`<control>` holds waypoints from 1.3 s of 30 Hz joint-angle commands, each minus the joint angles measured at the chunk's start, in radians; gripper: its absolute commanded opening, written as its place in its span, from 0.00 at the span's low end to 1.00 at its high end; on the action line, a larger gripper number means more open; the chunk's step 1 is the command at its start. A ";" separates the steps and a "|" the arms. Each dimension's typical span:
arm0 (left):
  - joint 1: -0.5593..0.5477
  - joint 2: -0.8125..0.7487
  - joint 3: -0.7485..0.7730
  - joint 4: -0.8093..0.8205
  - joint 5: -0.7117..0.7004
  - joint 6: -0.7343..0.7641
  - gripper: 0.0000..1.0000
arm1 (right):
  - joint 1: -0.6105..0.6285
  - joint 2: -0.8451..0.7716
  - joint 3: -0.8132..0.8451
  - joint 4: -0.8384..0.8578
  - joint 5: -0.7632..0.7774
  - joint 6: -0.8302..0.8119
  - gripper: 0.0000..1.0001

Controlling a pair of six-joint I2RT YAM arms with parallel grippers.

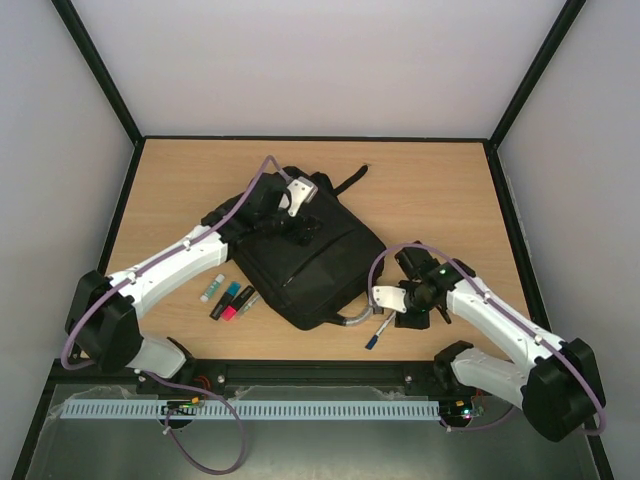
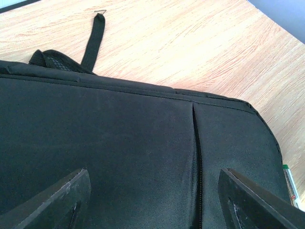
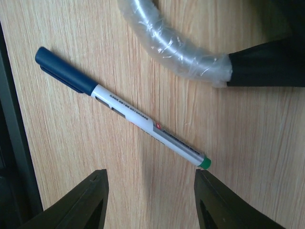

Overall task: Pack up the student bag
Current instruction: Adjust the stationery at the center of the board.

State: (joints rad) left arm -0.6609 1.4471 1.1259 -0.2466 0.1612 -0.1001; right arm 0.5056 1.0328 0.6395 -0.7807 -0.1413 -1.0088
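**As Packing Stands: Pick-Up Pending**

While the large black fabric student bag (image 1: 300, 265) lies flat mid-worktop (image 1: 430, 190), the right tool (image 3: 150, 176) hovers, jaws apart, above a white, blue-capped marker pen (image 3: 138, 117) beside the bag's grey curved handle (image 3: 171, 47). The left tool (image 2: 152, 191) hangs parted over the bag's zip (image 2: 196, 157). Judged next: descend, straddle the barrel, close.

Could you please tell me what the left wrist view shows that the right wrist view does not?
Only the left wrist: the student bag's zip and a loose strap, under the left gripper. Only the right wrist: a blue-capped pen seen whole and the bag's plastic-wrapped handle, ahead of the right gripper. Both: open jaws over the wooden table and some black bag fabric.
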 commanded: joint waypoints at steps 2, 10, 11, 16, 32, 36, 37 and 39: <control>-0.002 -0.037 -0.005 -0.006 0.009 0.011 0.77 | 0.066 0.058 -0.029 0.007 0.087 -0.047 0.47; -0.001 -0.036 -0.008 -0.007 -0.007 0.008 0.77 | 0.181 0.124 -0.045 0.085 0.139 -0.002 0.43; -0.002 -0.037 -0.007 -0.007 -0.006 0.007 0.77 | 0.190 0.133 -0.045 0.096 0.144 0.006 0.42; -0.002 -0.040 -0.009 -0.006 -0.006 0.008 0.77 | 0.216 0.178 -0.049 0.129 0.157 0.019 0.42; -0.002 -0.043 -0.008 -0.007 -0.016 0.012 0.77 | 0.228 0.244 -0.063 0.133 0.198 0.034 0.18; -0.002 -0.046 -0.009 -0.007 -0.016 0.014 0.77 | 0.228 0.242 -0.086 0.131 0.234 0.044 0.13; -0.002 -0.048 -0.009 -0.007 -0.017 0.013 0.77 | 0.228 0.238 -0.098 0.132 0.247 0.046 0.12; -0.002 -0.048 -0.009 -0.006 -0.017 0.013 0.77 | 0.225 0.225 -0.126 0.136 0.277 0.045 0.10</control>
State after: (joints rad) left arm -0.6609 1.4319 1.1259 -0.2501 0.1490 -0.0956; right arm 0.7269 1.2640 0.5804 -0.6025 0.0586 -0.9749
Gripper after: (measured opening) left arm 0.766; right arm 0.118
